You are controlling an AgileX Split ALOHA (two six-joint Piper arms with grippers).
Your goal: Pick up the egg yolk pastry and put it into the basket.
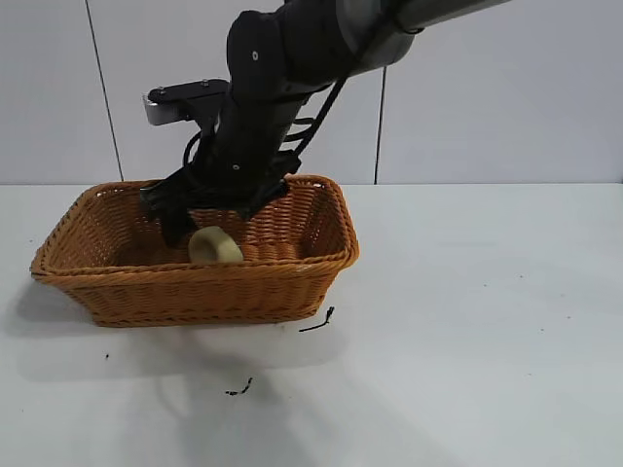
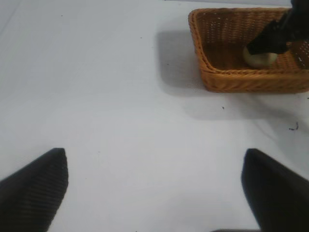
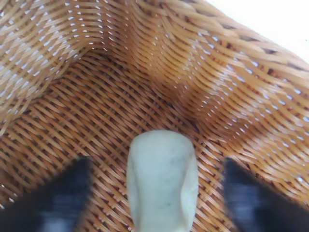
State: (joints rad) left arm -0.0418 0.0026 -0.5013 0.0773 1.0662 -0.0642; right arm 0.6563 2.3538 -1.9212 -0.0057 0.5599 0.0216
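The pale cream egg yolk pastry [image 1: 215, 245] stands on its edge on the floor of the orange-brown wicker basket [image 1: 195, 292] at the table's left. My right gripper [image 1: 209, 229] reaches down into the basket and is open, one finger on each side of the pastry [image 3: 163, 179], with a gap of woven basket floor [image 3: 120, 96] showing on both sides. The left wrist view shows the basket [image 2: 241, 79], the pastry [image 2: 259, 58] and the right gripper [image 2: 275, 38] from afar. My left gripper [image 2: 154, 193] is open and empty over bare table, out of the exterior view.
Two small black scraps lie on the white table in front of the basket, one [image 1: 318, 321] near its front right corner and one [image 1: 240, 389] nearer the front. A pale panelled wall stands behind the table.
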